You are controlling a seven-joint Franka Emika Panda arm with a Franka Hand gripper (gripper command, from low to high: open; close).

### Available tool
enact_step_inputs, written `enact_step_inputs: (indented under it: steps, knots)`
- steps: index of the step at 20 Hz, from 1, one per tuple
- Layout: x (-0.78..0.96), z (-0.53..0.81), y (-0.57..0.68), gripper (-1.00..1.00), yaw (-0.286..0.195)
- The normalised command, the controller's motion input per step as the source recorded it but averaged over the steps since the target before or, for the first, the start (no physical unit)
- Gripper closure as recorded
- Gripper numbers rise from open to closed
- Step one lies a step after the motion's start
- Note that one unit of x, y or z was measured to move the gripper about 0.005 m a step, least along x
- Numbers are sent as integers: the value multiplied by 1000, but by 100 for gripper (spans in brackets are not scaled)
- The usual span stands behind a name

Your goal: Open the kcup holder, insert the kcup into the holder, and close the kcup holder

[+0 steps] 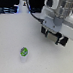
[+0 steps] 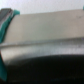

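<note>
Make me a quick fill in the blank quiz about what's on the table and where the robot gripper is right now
The kcup has a round ____ top.
The kcup rests on a ____ table.
The gripper hangs above the table, toward the exterior view's ____ of the kcup.
The gripper and the kcup are ____ each other.

Missing words: green; white; right; apart from

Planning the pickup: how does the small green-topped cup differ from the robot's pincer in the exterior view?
The small white cup with a round green top is tiny, while the white-and-black pincer is far bulkier. The cup rests on the white table; the pincer hangs above the table, toward the exterior view's right, well apart from the cup. Both are partly white.
</note>
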Motion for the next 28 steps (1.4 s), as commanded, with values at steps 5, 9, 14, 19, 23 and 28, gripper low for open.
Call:
enact_step_inputs:
  steps: [5, 9, 14, 19, 23, 28]
  knots:
    - [378, 157, -187, -100, -121]
    - [418, 248, -434, -100, -146]
    - [370, 227, -623, -100, -170]
    - [288, 126, -611, -100, -204]
    - [258, 66, -539, -100, -228]
    - [257, 21, -532, -100, -233]
